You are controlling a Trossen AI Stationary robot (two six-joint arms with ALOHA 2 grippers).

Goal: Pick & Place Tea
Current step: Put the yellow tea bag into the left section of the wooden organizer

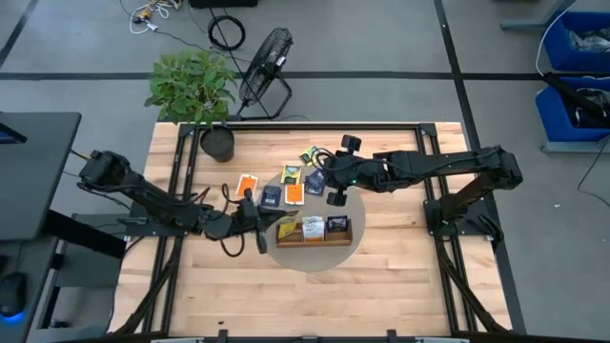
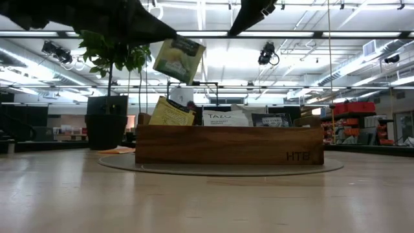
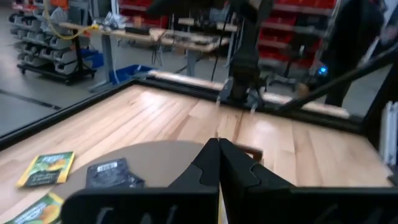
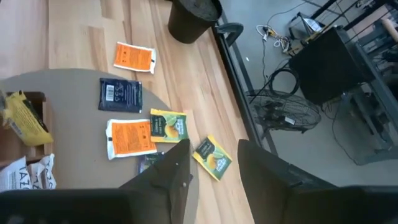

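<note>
Green tea packet [image 2: 179, 59] aloft beside left fingers

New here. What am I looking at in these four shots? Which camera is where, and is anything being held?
It is a robot with two dark arms at a wooden table, each ending in a two-finger gripper. One camera looks straight down, one sits at table-top level, and one rides on each wrist.

A long wooden tray stands on a round grey mat, with tea packets already upright in it. More tea packets lie loose on the mat and table, and a potted plant stands at the far corner.

The left gripper is shut beside the tray. The held packet, hanging in the air in the low view, appears to be in it. The right gripper is open and empty above the loose packets.
</note>
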